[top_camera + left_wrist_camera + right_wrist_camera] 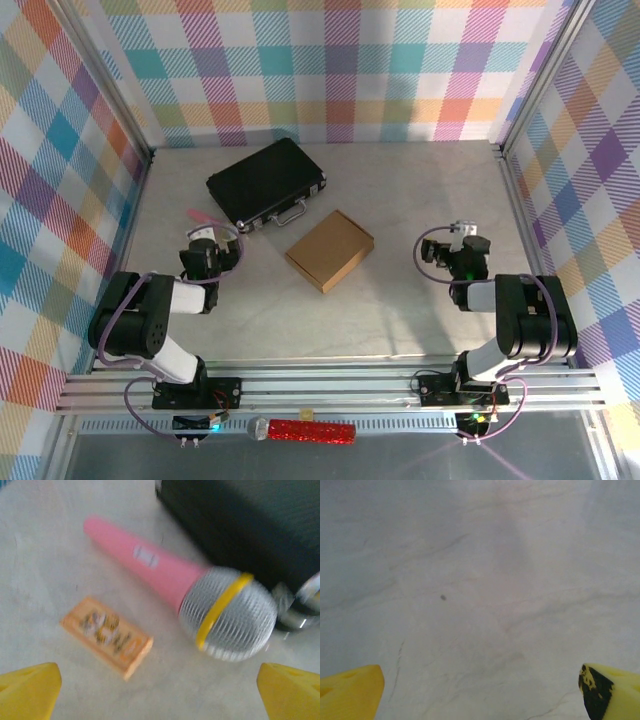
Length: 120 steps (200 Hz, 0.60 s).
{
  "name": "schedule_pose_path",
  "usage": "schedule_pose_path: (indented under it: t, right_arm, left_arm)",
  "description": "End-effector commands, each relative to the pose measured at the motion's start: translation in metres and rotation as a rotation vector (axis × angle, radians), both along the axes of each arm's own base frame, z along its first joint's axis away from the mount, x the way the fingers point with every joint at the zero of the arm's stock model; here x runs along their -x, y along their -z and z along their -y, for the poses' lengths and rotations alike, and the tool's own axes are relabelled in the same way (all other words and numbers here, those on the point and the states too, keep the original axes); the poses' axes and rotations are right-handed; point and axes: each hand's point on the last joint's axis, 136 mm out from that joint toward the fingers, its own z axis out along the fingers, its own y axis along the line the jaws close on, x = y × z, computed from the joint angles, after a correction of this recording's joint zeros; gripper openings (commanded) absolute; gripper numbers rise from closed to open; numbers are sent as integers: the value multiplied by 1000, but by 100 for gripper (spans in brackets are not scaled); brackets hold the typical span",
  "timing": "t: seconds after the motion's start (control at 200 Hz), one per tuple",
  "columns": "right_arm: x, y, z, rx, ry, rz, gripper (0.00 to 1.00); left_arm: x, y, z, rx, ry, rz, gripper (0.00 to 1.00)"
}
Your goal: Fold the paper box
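left claw [160, 692] spread wide, right claw [481, 692] spread wide, both empty

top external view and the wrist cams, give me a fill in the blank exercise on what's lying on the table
1. The paper box on the table is ____ in colour.
2. The case lying beyond it is ____.
3. Under the left gripper lies a microphone with a ____ handle.
4. The right gripper hangs over the table, its jaws ____.
Missing words: brown; black; pink; open.

Pink mic [185, 592] & orange pkt [106, 636] by black case [267, 180].
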Motion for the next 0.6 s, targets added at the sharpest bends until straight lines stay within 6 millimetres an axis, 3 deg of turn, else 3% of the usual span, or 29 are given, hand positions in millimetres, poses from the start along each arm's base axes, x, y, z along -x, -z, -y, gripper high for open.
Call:
schedule_pose_path:
  t: [0.0, 0.595]
  right_arm:
    - [-20, -32, -14, -43, -59, 113, 99]
    - [-24, -30, -19, 1, -61, 93, 99]
  left_arm:
    - [-20, -37, 0, 1, 17, 170, 100]
    - [-21, -33, 2, -1, 20, 139, 100]
